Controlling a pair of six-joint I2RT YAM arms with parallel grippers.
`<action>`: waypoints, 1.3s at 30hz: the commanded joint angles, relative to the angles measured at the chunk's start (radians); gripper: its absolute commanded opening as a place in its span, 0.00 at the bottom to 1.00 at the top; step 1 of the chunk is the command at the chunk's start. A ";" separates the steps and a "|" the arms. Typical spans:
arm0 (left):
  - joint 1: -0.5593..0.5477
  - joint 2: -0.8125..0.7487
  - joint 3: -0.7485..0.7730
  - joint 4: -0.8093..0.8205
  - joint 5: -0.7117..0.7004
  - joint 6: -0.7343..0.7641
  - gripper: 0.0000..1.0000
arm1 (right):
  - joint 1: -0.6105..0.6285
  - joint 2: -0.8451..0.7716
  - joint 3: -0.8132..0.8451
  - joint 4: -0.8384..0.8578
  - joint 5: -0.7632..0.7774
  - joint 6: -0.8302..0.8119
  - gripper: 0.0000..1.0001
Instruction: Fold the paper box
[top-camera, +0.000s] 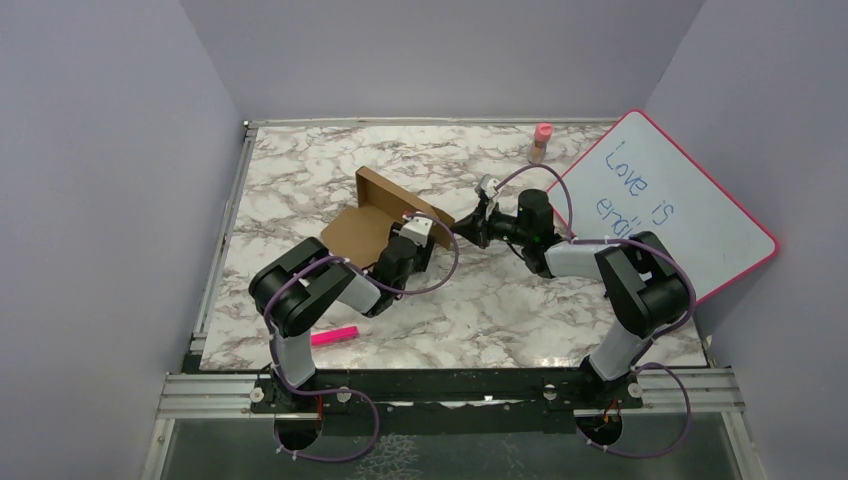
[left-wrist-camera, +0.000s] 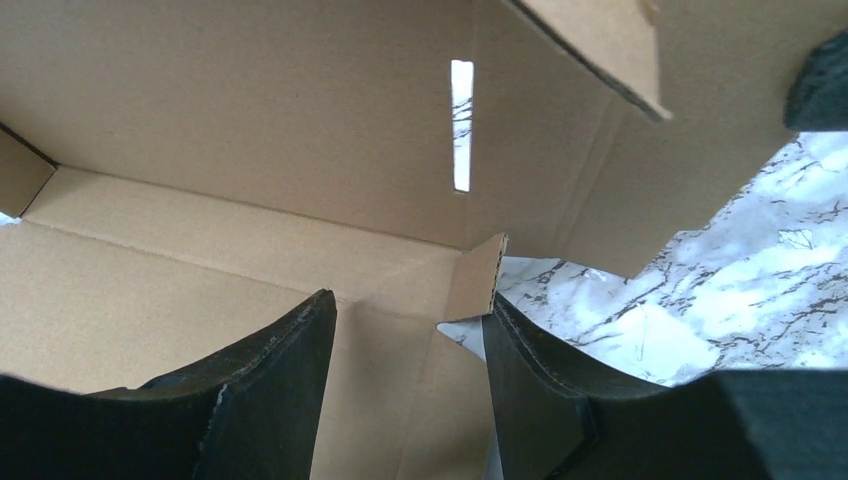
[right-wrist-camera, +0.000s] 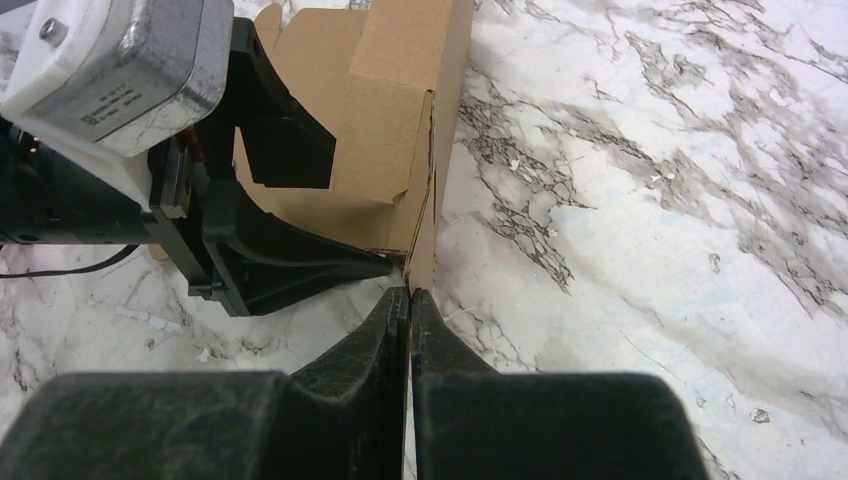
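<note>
A white marble-patterned worktop (top-camera: 480, 300) fills the scene, with a pink-framed whiteboard (top-camera: 690, 210) bearing blue writing tilted at its right edge. The black-and-grey left arm (top-camera: 310, 290) is folded tight at the elbow near its base, and its forearm reaches forward and rightward, low over the worktop. The matching right arm (top-camera: 640, 280) bends beside the whiteboard and stretches leftward across the centre. The plain brown cardboard paper box (top-camera: 375, 225) lies left of centre, partly folded, with one panel flat and its far wall upright. The left fingers (left-wrist-camera: 285, 370) stand apart at the box's near right side, with a small cardboard tab between them. The right fingers (right-wrist-camera: 385, 340) are pressed together, pinching the box's right corner edge. A pink marker pen (top-camera: 334, 336) lies by the left arm's base. A small pink-capped bottle (top-camera: 541, 142) stands at the far edge.
</note>
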 joint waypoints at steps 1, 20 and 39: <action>0.032 0.005 0.004 0.014 0.040 -0.069 0.55 | 0.002 -0.009 0.021 -0.014 -0.035 0.000 0.09; 0.102 0.048 -0.028 0.026 0.187 -0.233 0.49 | -0.011 -0.128 -0.050 0.081 0.108 0.056 0.19; 0.131 0.065 -0.056 0.070 0.246 -0.301 0.49 | 0.028 0.175 0.236 -0.105 0.081 0.005 0.25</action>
